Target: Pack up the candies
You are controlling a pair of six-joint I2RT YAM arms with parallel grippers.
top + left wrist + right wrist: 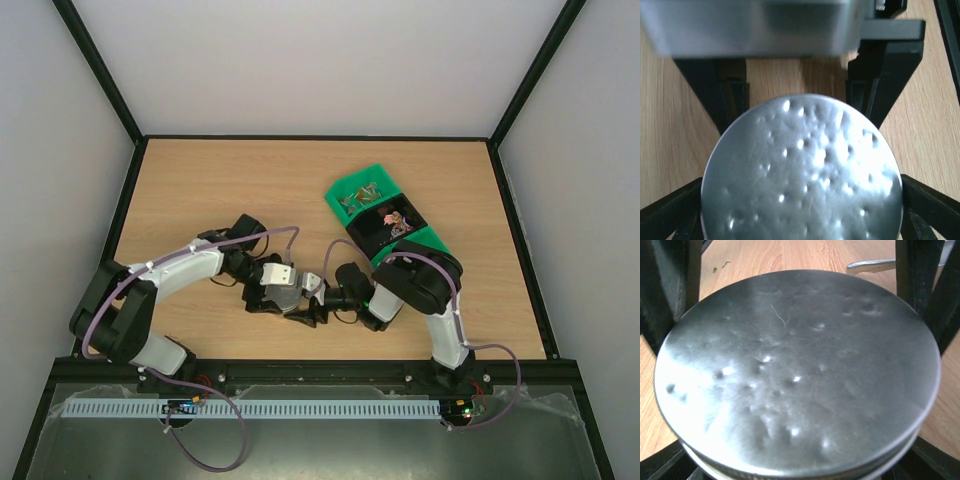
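Two claws meet low over the table (220, 190), near its front edge. The left claw (298, 305) and the right claw (325, 298) come in from opposite sides around one round tin. Its dimpled silver lid (802, 170) fills both wrist views. In the left wrist view, black fingers (670, 212) sit at the lid's rim on both sides, and the other claw's fingers stand across from them. The right wrist view shows a narrow band of the tin under the lid's near edge. Each claw straddles the tin with its fingers close in, but I cannot tell whether either one is really squeezing, or whether it has the lid or the body.

The candies (397, 222) that show lie well apart from the tin, as a small pink and white heap in the dark tray (372, 236) between the green bins (432, 243) at the right and more in the green bin behind it. The lid hides whatever is in the tin. A metal handle (871, 264), probably a scoop's, lies on the table just past the tin.

My read is that the lid is the step in hand, being put on or taken off, and I cannot say which. The next move would need one claw to hold the tin steady while the other works the lid squarely, so it does not jam or tip the tin.
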